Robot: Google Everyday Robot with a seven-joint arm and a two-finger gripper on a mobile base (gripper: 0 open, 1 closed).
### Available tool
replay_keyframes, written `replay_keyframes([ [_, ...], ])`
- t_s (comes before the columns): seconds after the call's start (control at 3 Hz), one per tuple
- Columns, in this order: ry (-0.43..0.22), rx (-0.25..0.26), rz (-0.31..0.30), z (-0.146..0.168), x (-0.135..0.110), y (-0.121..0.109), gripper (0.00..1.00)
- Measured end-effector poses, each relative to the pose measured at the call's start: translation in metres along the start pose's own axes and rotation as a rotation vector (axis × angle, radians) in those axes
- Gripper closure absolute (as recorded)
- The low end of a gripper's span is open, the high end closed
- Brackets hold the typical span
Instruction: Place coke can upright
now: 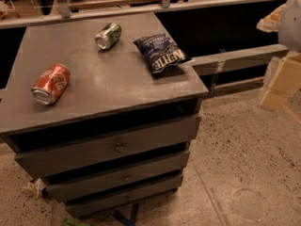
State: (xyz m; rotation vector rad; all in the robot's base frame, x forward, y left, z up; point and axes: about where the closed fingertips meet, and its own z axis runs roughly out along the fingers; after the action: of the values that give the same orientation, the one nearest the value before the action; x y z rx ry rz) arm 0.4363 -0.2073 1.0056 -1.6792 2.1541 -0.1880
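Note:
The coke can [51, 84] is red-orange with white script and lies on its side on the left part of the grey cabinet top [108, 86], its silver end facing the front left. My gripper [281, 81] hangs at the right edge of the camera view, off the cabinet and above the floor, far to the right of the can. It holds nothing that I can see.
A green-and-silver can [108, 35] lies on its side at the back of the top. A dark blue chip bag [161, 53] lies near the back right corner. The cabinet has three drawers [117, 147]. Speckled floor [244, 164] lies to the right.

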Motion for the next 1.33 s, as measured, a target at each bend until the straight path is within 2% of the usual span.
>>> replay_keyframes([
  [0.33,0.000,0.000,0.000,0.000,0.000,0.000,0.00],
  [0.67,-0.013,-0.012,-0.030,0.000,-0.007,-0.002,0.00],
  [1.0,-0.034,-0.053,-0.157,0.005,-0.029,-0.014,0.00],
  [1.33,-0.078,-0.088,-0.352,0.017,-0.065,-0.029,0.00],
])
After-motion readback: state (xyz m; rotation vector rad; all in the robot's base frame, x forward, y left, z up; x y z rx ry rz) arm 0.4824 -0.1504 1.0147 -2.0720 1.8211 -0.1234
